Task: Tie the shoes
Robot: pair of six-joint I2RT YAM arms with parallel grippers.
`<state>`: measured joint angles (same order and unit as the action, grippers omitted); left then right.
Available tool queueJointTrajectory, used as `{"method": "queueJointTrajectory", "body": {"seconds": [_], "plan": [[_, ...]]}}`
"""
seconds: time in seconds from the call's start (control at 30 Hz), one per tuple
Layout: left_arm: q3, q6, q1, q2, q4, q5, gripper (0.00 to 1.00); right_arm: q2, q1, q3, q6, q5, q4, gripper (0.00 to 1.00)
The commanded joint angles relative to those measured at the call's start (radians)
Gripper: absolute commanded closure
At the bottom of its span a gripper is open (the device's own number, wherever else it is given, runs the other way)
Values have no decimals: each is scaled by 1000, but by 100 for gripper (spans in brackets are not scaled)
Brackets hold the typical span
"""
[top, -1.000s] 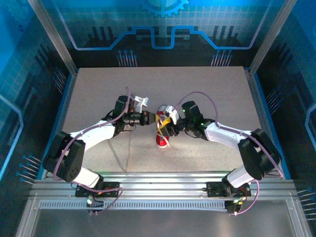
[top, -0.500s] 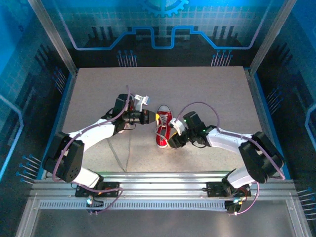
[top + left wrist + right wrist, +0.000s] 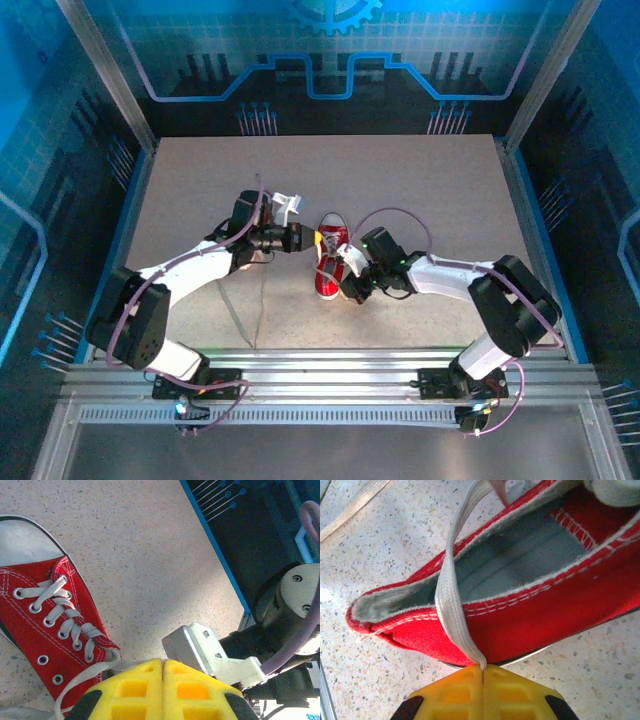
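One red shoe [image 3: 327,268] is set on the table [image 3: 200,180] between the arms. A lace [image 3: 451,595] is pinched by the right gripper [image 3: 482,669] near the heel. The left gripper [image 3: 163,662] is clamped shut.

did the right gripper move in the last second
Yes. The right gripper has slid toward the table's near edge, ending beside the shoe's heel, shut on a white lace.

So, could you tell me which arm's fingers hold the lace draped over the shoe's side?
The right fingers: their lace crosses the shoe's red side; the left fingers' leaves by the top eyelets.
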<state>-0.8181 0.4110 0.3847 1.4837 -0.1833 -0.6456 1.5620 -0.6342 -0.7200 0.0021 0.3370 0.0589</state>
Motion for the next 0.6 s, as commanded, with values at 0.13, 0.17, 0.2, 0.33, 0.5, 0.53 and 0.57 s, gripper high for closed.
{"method": "queueJointTrajectory", "body": {"seconds": [0.13,0.17,0.2,0.33,0.5,0.53,0.57], "plan": [[-38,-54,-10,-28,46,16,100,-222,10,58,5,-72,12,100],[-39,-57,-10,-28,47,17,100,-250,20,63,3,-75,22,100],[-42,-59,-12,-26,50,17,100,-276,30,68,3,-76,31,100],[-45,-69,-12,-20,56,20,100,-348,79,75,-1,-71,71,100],[-41,-91,-11,-7,74,18,100,-398,132,77,6,-41,115,100],[-41,-98,-12,-7,82,18,100,-406,134,75,1,-28,120,100],[-38,-107,-12,-7,92,22,100,-414,134,73,-2,-14,128,100]]}}
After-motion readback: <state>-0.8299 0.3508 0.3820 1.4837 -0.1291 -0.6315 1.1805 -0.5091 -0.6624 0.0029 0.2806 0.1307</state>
